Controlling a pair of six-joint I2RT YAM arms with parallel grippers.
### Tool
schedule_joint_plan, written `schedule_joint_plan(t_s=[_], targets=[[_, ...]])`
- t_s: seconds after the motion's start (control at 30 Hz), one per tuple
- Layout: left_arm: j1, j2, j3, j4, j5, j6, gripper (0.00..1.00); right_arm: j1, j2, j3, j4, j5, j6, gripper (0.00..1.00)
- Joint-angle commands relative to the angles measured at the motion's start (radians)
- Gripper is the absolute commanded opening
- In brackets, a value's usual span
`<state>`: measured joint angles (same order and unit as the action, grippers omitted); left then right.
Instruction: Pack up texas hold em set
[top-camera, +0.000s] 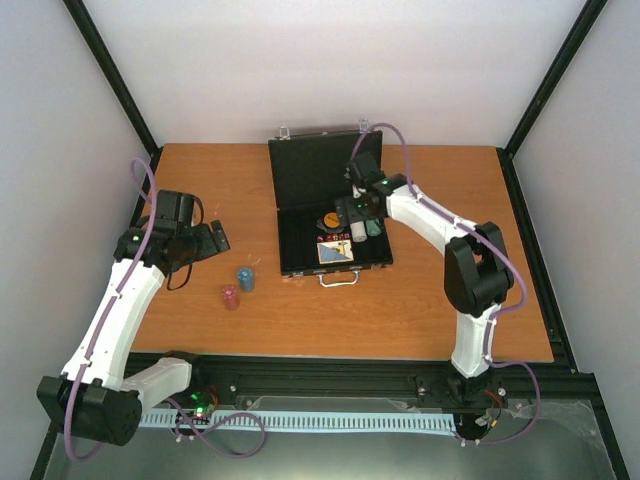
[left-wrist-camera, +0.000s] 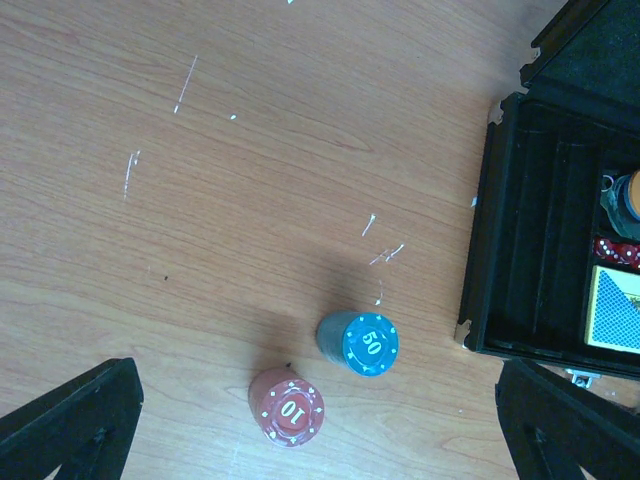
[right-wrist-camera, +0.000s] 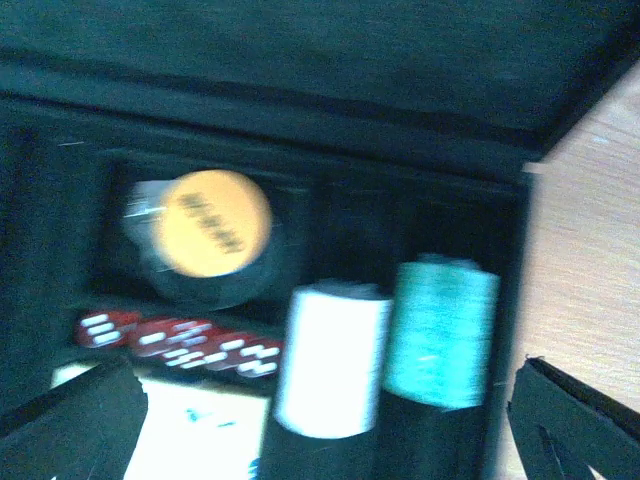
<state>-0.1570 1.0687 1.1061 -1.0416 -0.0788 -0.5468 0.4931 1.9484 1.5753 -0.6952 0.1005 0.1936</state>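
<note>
The blue chip stack (left-wrist-camera: 360, 343) sits on the table (left-wrist-camera: 250, 150) at 1 o'clock from the red chip stack (left-wrist-camera: 288, 407), with the open briefcase (left-wrist-camera: 490, 250) at 3 o'clock. They're probably light, slick and topple-prone, so I'd pinch low across the sides. Left gripper (left-wrist-camera: 320, 425) gapes wide above them. Right gripper (right-wrist-camera: 325, 425) is wide too, empty, over the case.

Desk (left-wrist-camera: 250, 150): wood-grain surface, smooth, low sheen, marked with fine pale scratches. Briefcase (top-camera: 305, 172): black matt lining inside, with bright silver metal at the corners and handle (top-camera: 337, 279). Blue chip stack (left-wrist-camera: 358, 343) and red chip stack (left-wrist-camera: 287, 407): smooth plastic by appearance, slight gloss, printed faces.
</note>
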Motion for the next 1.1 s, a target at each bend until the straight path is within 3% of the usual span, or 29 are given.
schedule_joint_plan(t_s=[0.0, 0.4, 1.07], targets=[[0.002, -0.040, 0.053, -0.028, -0.013, -0.006, 1.00, 0.145, -0.050, 0.032, -0.040, -0.020, 0.050, 1.00], [0.002, -0.157, 0.007, -0.052, 0.008, -0.024, 1.00, 0.454, 0.213, 0.387, -0.127, -0.149, 0.173, 1.00], [0.002, -0.230, -0.045, -0.057, 0.044, -0.004, 1.00, 0.559, 0.513, 0.677, -0.196, -0.297, 0.244, 0.91]])
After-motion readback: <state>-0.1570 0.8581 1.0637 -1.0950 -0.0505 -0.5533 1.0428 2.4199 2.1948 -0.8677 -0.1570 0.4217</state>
